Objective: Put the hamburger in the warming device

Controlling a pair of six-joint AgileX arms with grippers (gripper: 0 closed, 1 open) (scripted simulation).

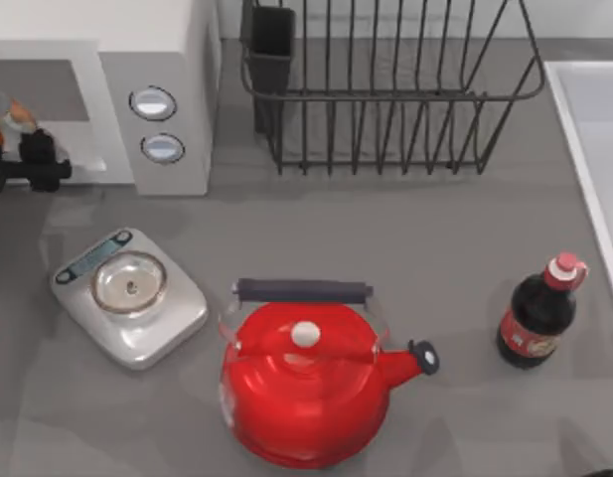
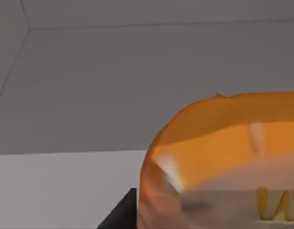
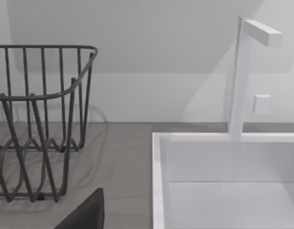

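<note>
- One relation settles the coming move, and the top view gives it: the left gripper (image 1: 33,164), at the table's far left edge, carries the small round orange-tan hamburger (image 1: 13,114) right at the mouth of the large white boxy microwave (image 1: 162,60), so the grey cavity lies just beyond the fingers. The right arm is parked at the lower right corner (image 1: 609,471).
- Left wrist view: the hamburger (image 2: 223,157) sits close in, the fingers pinching it, with the grey cavity wall (image 2: 137,86) behind it.
- Right wrist view: a dark wire rack (image 3: 42,119) and a white sink (image 3: 223,181); whether its fingers are spread I cannot tell.
</note>
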